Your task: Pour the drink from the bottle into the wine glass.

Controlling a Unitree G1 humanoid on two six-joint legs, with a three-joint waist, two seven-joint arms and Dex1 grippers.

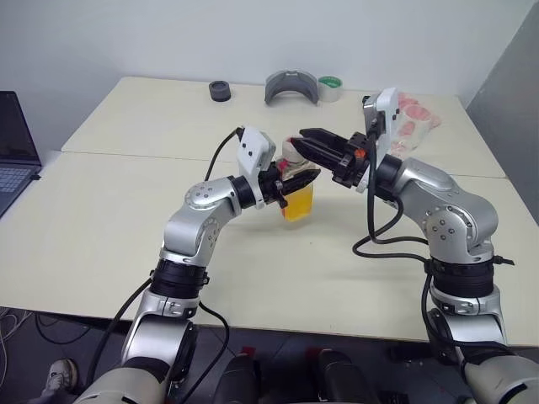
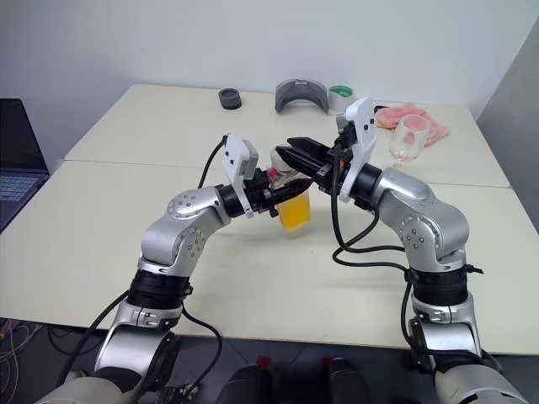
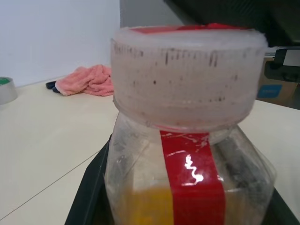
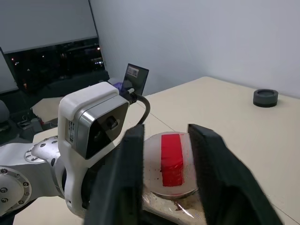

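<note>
Cap still on, right gripper closing in to unscrew it

The left gripper [image 2: 271,180] is clenched around the bottle [image 2: 295,202], holding it upright well above the table [image 2: 126,210], the orange drink [image 2: 296,214] filling its lower half. The right gripper [image 4: 166,159] hovers over the cap [image 4: 171,164], fingers astride it; I cannot tell whether they pinch it yet. To do this well, I'd settle both fingers squarely on the cap's rim, then twist while the left holds firm. The wine glass [image 2: 408,139] stands well apart, by the pink cloth [image 2: 413,118].
</note>
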